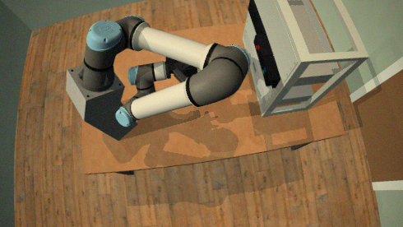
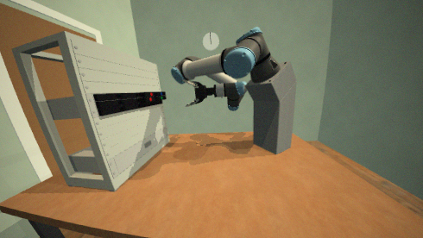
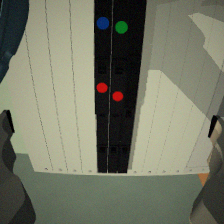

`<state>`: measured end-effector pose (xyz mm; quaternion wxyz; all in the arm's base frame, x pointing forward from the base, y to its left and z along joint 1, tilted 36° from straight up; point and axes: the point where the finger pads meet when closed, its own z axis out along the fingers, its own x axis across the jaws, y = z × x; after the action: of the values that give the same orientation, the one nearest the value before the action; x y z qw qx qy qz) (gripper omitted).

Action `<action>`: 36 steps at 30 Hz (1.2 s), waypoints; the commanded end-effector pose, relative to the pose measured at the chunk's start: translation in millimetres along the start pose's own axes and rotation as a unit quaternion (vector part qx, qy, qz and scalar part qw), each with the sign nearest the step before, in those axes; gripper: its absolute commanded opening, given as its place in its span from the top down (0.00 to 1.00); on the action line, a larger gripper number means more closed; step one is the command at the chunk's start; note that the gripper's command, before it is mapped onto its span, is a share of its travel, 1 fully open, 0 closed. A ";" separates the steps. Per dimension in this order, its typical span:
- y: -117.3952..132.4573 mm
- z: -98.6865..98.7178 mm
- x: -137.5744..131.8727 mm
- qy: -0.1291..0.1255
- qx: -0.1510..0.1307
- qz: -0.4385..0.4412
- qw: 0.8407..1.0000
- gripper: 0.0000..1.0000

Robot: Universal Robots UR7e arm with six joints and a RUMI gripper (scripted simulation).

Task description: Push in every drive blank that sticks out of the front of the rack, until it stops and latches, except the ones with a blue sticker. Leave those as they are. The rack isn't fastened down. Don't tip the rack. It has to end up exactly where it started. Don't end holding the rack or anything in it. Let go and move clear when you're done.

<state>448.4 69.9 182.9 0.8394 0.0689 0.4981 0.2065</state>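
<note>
The grey rack (image 1: pixel 302 62) (image 2: pixel 134 73) (image 3: pixel 60 100) stands upright, its front facing the arm. A black band of drive fronts (image 2: pixel 125 103) (image 3: pixel 114 132) in two rows crosses it. One front bears a blue sticker (image 3: pixel 103 23), with a green sticker (image 3: pixel 121 27) beside it. Two red stickers (image 3: pixel 102 88) (image 3: pixel 118 96) sit farther along. In the exterior view the band's far end stands a little past the rack's edge; how far each blank sticks out is unclear. My gripper (image 2: pixel 190 94) (image 3: pixel 112 114) is open and empty, in front of the band and apart from it.
The rack stands on the wooden table (image 1: pixel 197 152) (image 2: pixel 259 190). Pale blank panels lie above and below the band. The arm's bent elbow (image 1: pixel 218 78) is close to the rack front in the top view. The arm's pedestal (image 2: pixel 269 116) stands across the table.
</note>
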 end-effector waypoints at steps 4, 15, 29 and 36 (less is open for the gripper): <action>-22.6 57.5 0.7 -0.001 0.000 0.000 1.000 0.00; -25.0 63.2 0.7 -0.001 0.000 0.000 1.000 0.00; -28.0 70.4 0.6 -0.001 0.000 0.000 1.000 0.00; -29.5 74.0 0.6 -0.001 0.000 0.000 1.000 0.00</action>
<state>466.0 62.1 189.6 0.8391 0.0677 0.4983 0.2073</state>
